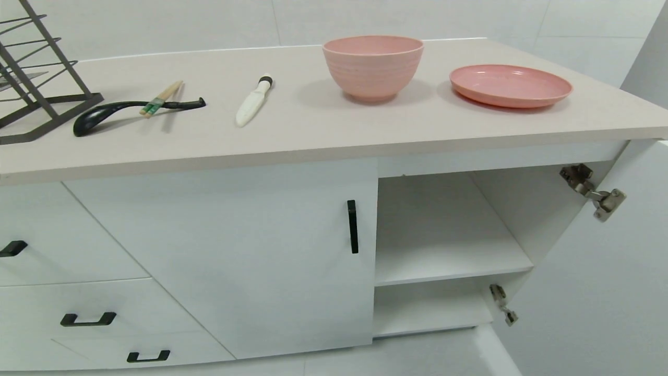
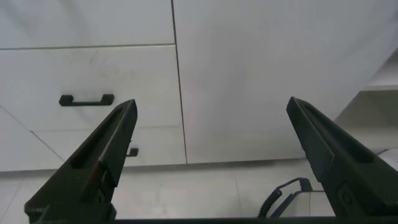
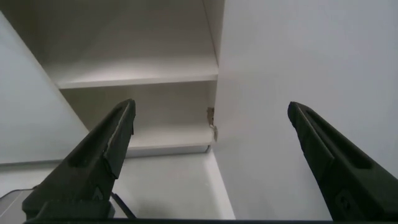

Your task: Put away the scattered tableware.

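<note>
Left tool (image 2: 211, 109): spread wide, empty, facing the drawer fronts (image 2: 93, 68).
Right tool (image 3: 211, 109): spread wide, empty, facing the open cupboard's shelf (image 3: 137, 79).
Tableware: on the tabletop (image 1: 313, 130), above both tools and well apart from them.
Bowl (image 1: 372, 65), plate (image 1: 510, 85): probably light, stiff and smooth; pinch at the rim.
Knife (image 1: 253, 101), ladle (image 1: 130, 110): slim; take mid-handle.
Chopsticks (image 1: 160, 98): lying across the ladle, likely to roll.

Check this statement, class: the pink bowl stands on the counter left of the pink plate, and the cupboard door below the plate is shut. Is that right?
No. The pink bowl stands on the counter left of the pink plate, but the cupboard door below the plate is open, not shut, as the head view shows.
</note>
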